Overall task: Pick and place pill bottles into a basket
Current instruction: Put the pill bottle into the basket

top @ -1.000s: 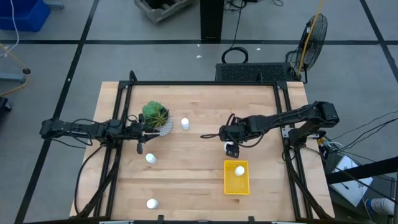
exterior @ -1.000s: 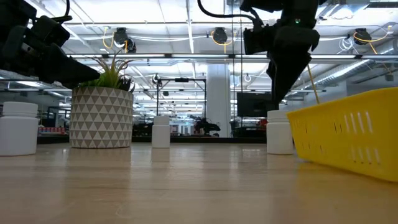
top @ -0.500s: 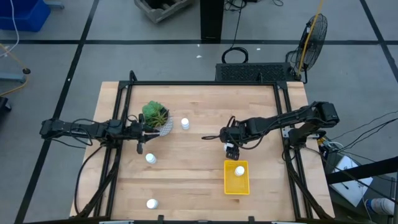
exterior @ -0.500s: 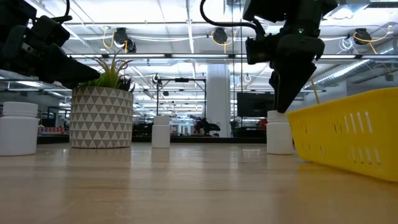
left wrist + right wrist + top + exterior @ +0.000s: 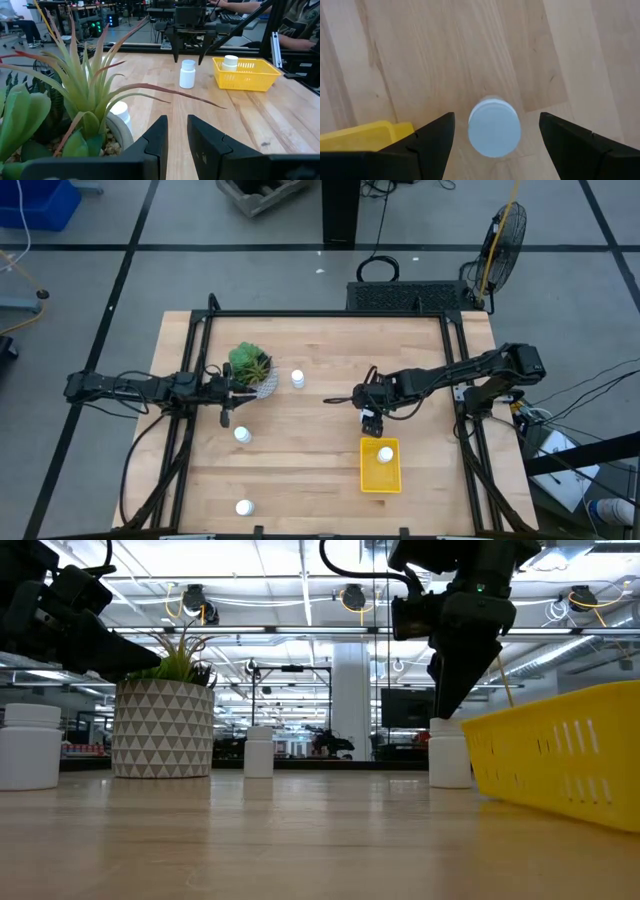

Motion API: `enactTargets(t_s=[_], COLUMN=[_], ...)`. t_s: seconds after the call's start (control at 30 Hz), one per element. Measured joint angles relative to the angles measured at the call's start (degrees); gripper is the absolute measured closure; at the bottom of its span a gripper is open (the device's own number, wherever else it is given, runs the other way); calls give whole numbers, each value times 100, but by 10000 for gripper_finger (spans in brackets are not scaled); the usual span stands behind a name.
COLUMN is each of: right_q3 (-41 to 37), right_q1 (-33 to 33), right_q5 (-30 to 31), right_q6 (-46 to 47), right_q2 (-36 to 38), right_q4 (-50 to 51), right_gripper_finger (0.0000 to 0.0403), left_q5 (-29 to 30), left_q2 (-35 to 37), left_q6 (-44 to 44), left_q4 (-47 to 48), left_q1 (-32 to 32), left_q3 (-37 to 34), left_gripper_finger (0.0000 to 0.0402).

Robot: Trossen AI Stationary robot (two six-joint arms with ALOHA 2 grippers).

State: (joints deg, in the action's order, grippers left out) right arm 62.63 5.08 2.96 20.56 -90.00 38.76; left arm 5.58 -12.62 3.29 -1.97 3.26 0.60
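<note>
My right gripper (image 5: 371,418) is open and points down just above a white pill bottle (image 5: 494,127) that stands upright on the table at the far end of the yellow basket (image 5: 380,467). Its fingers stand on either side of the cap without touching it, and their tips hover at cap height in the low view (image 5: 450,705). Another bottle (image 5: 385,454) stands in the basket. Three more bottles (image 5: 297,378) (image 5: 242,434) (image 5: 244,506) stand on the table's left half. My left gripper (image 5: 243,387) waits beside the plant, its fingers (image 5: 161,131) a narrow gap apart.
A green plant in a white patterned pot (image 5: 252,370) stands at the far left, right in front of my left gripper. Black frame rails (image 5: 190,410) run along both sides of the table. Bare wood lies between the plant and the basket.
My right gripper has swayed slightly toward the basket and back over the bottle, staying open and coming down a little. The bottles and the basket have kept still.
</note>
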Motion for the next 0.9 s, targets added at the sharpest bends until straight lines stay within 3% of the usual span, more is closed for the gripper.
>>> enactTargets(t_s=[0.9], right_q3=[-377], right_q1=[-57], right_q5=[0], right_q6=[80], right_q2=[-7], right_q4=[-404], right_gripper_finger=[122], left_q5=[-4], left_q2=[-2], left_q6=[-4], left_q4=[1], left_q1=[-1], left_q3=[2], left_gripper_finger=[325])
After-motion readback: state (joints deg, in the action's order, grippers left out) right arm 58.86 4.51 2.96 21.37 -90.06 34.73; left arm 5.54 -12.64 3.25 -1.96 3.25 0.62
